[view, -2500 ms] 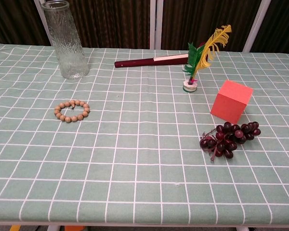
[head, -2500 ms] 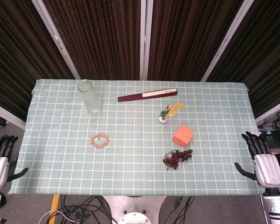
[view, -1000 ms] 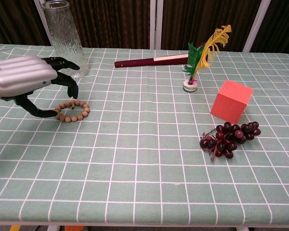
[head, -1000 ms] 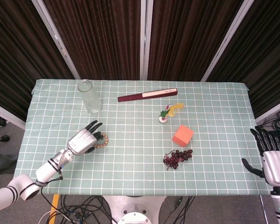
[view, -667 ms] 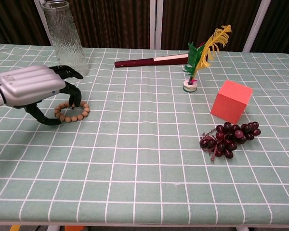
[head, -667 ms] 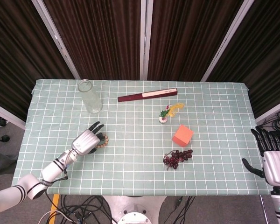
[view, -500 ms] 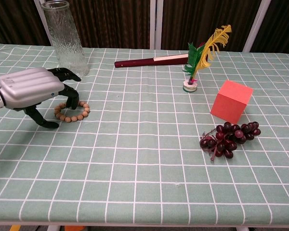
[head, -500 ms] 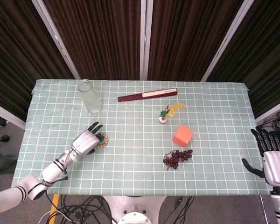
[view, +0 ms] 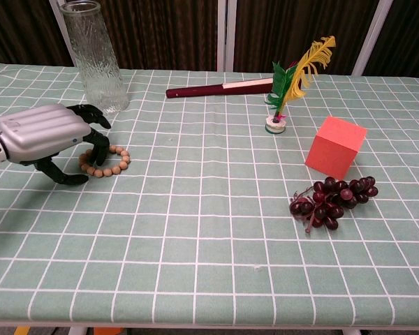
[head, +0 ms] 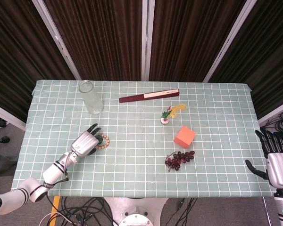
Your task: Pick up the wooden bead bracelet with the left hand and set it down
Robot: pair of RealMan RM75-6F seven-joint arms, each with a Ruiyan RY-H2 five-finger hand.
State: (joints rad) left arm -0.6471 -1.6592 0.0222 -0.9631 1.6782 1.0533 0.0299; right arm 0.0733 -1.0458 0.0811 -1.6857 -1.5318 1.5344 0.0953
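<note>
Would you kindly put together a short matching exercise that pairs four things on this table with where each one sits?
Things:
1. wooden bead bracelet
2. glass vase
3. orange cube
4. bunch of grapes

Places:
A. just behind the grapes, right side
B. at the fingertips of the left hand
C. nearest the front edge, right side
D. back left, standing upright

Pairs: 1-B, 2-D, 3-A, 4-C

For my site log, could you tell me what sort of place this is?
Probably a robot test cell, not a home: dark curtains behind a checked-cloth table, loose cables on the floor, unrelated props like grapes and a cube.
</note>
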